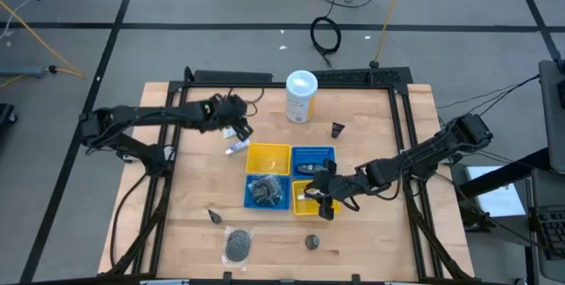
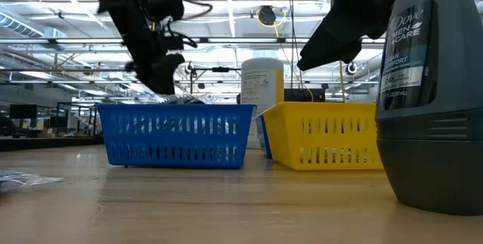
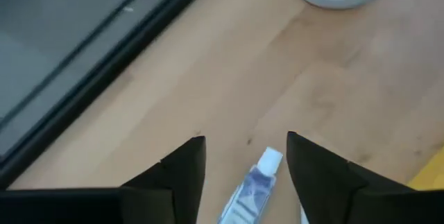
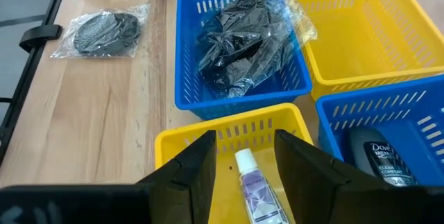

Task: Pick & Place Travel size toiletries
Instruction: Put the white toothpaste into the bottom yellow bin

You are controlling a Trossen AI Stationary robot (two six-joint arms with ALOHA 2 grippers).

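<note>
My left gripper (image 1: 237,131) (image 3: 243,161) is open near the table's far left, well above a small white tube with blue marks (image 3: 251,186) (image 1: 237,147) that lies flat on the wood. My right gripper (image 1: 320,193) (image 4: 244,151) is open over the near yellow tray (image 4: 173,144) (image 1: 328,207). A white tube with purple marks (image 4: 254,182) lies on that tray's floor. Bagged dark mesh puffs (image 4: 243,37) fill the near blue tray (image 1: 267,191). Another bagged puff (image 1: 238,244) (image 4: 104,33) lies on the table. Tiny black pieces (image 1: 338,129) (image 1: 212,216) rest on the wood.
The four trays sit in a square block at mid-table: a far yellow one (image 1: 267,157) and a far blue one (image 1: 325,153) holding a grey Dove stick (image 4: 381,158). A tall white canister (image 1: 301,96) stands behind them. Another Dove stick (image 1: 311,242) (image 2: 430,93) stands near the table's near edge.
</note>
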